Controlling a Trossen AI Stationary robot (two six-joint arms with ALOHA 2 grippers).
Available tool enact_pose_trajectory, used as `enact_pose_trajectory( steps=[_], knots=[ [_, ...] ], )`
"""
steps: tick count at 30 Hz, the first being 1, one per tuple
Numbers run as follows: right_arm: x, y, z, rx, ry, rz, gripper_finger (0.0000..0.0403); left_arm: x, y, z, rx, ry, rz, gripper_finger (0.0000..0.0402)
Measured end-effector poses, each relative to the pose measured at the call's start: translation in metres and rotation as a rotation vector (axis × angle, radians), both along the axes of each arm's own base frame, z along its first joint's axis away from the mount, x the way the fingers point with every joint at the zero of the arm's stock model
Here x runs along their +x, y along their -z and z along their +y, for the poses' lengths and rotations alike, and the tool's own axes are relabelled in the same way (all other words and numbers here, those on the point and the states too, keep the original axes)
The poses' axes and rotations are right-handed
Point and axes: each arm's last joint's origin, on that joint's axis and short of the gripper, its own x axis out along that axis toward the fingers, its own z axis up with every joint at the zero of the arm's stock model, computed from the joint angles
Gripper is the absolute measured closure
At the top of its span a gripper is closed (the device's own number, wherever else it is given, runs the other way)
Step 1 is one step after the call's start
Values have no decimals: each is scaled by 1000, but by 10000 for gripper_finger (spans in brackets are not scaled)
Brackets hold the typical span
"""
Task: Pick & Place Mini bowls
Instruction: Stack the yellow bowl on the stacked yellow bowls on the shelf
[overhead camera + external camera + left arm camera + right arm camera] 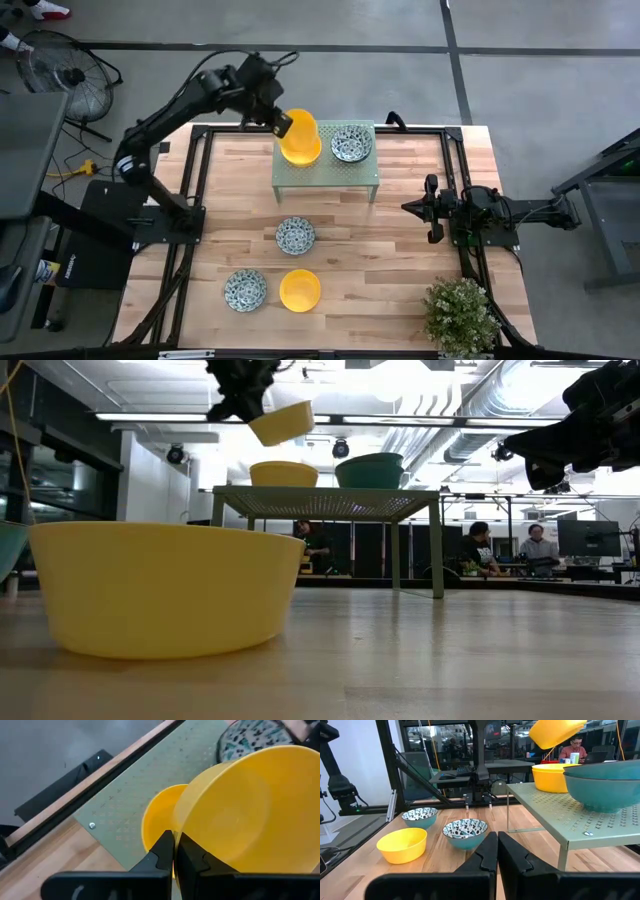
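Note:
My left gripper (283, 125) is over the far side of the pale green rack (325, 175), shut on a plain yellow mini bowl (300, 127). That bowl hangs tilted above a second yellow bowl (283, 473) standing on the rack top. A patterned teal bowl (351, 143) stands beside it on the rack. Two patterned bowls (295, 235) (245, 290) and one yellow bowl (299, 290) rest on the table. My right gripper (432, 208) waits shut at the table's right side, touching nothing. My left gripper pinches the held yellow bowl by its rim (178, 827), one finger inside the bowl and one outside. The fingers come slanting down from the table's far left. The bowl is lifted clear of the rack (282, 422) and tilted, just above the other yellow bowl (155, 820).
A potted plant (461, 315) stands at the near right corner. Black frame rails (195, 180) run along the table's left and right sides. Bare wood lies between the rack and the near bowls. People sit in the room behind (541, 550).

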Motion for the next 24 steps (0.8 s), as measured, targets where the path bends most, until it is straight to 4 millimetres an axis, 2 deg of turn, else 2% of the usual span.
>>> enact_pose_trajectory(
  steps=[3, 7, 12, 15, 24],
  knots=[
    [0, 0, 0, 0, 0, 0, 402, 8, -2, 12, -28, 23, 1, 401],
    [0, 0, 0, 0, 0, 0, 402, 14, 7, 22, -91, 38, 106, 401],
    [0, 0, 0, 0, 0, 0, 402, 22, 18, 31, -123, 47, 186, 401],
    [0, 0, 0, 0, 0, 0, 402, 32, 25, 36, -119, 56, 168, 401],
    [0, 0, 0, 0, 0, 0, 402, 43, 42, 44, -164, 71, 213, 401]
  ],
)
